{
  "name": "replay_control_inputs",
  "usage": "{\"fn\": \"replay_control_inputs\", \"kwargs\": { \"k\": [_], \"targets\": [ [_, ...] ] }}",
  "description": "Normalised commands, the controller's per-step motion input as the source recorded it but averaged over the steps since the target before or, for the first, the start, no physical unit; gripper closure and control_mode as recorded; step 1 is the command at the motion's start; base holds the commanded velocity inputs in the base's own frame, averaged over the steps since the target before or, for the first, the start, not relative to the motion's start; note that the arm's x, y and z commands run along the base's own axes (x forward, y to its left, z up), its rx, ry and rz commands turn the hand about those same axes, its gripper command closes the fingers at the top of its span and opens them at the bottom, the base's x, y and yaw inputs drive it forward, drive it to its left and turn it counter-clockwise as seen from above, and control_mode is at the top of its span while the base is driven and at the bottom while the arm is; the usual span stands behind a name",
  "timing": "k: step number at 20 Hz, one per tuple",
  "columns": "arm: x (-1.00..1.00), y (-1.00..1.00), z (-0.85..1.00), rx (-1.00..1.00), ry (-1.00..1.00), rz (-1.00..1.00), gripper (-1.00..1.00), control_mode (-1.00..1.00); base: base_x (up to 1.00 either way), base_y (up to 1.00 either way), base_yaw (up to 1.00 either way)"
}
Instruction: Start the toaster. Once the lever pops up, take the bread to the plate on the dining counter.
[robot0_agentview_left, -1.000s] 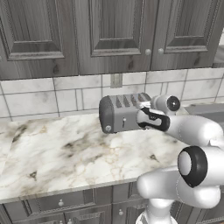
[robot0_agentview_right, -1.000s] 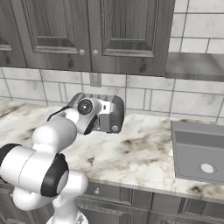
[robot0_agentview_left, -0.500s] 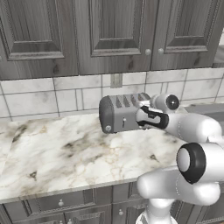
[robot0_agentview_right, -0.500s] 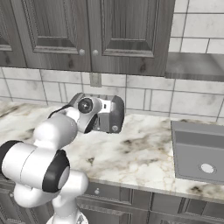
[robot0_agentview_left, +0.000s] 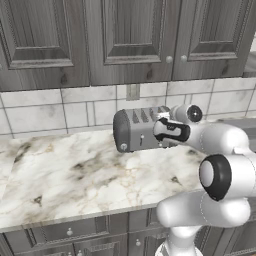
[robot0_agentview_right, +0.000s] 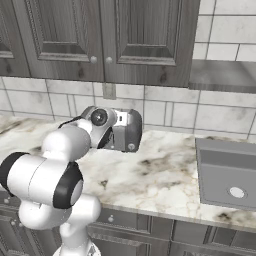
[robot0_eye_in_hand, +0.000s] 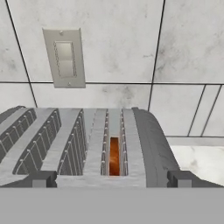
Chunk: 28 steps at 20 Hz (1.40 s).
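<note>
Behind your toaster (robot0_eye_in_hand: 87, 144) stands tiled wall with a light switch (robot0_eye_in_hand: 64, 57); bread (robot0_eye_in_hand: 114, 155) sits in its slot, pincer (robot0_eye_in_hand: 112, 178) fingers apart.

The toaster (robot0_agentview_left: 137, 130) stands on the worktop (robot0_agentview_left: 65, 177) against the tiled wall (robot0_agentview_left: 45, 110), below the cabinets (robot0_agentview_left: 125, 37), bread (robot0_eye_in_hand: 114, 156) in its slot.
</note>
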Motion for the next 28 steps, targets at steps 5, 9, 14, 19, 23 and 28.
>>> {"fn": "replay_control_inputs", "kwargs": {
  "k": [5, 9, 14, 19, 23, 28],
  "targets": [
    [0.16, 0.00, 0.00, 0.00, 0.01, 0.00, -1.00, -1.00, 0.00, 0.00, 0.00],
    [0.21, 0.00, 0.00, 0.00, 0.05, 0.00, -1.00, -1.00, 0.00, 0.00, 0.00],
    [0.14, 0.00, 0.00, 0.00, 0.09, 0.00, -1.00, -1.00, 0.00, 0.00, 0.00],
    [0.08, 0.00, 0.00, 0.00, 0.06, 0.00, -1.00, -1.00, 0.00, 0.00, 0.00],
    [0.00, 0.00, 0.00, 0.00, 0.02, 0.00, -1.00, -1.00, 0.00, 0.00, 0.00],
    [0.00, 0.00, 0.00, 0.00, 0.00, 0.00, -1.00, -1.00, 0.00, 0.00, 0.00]
  ]
}}
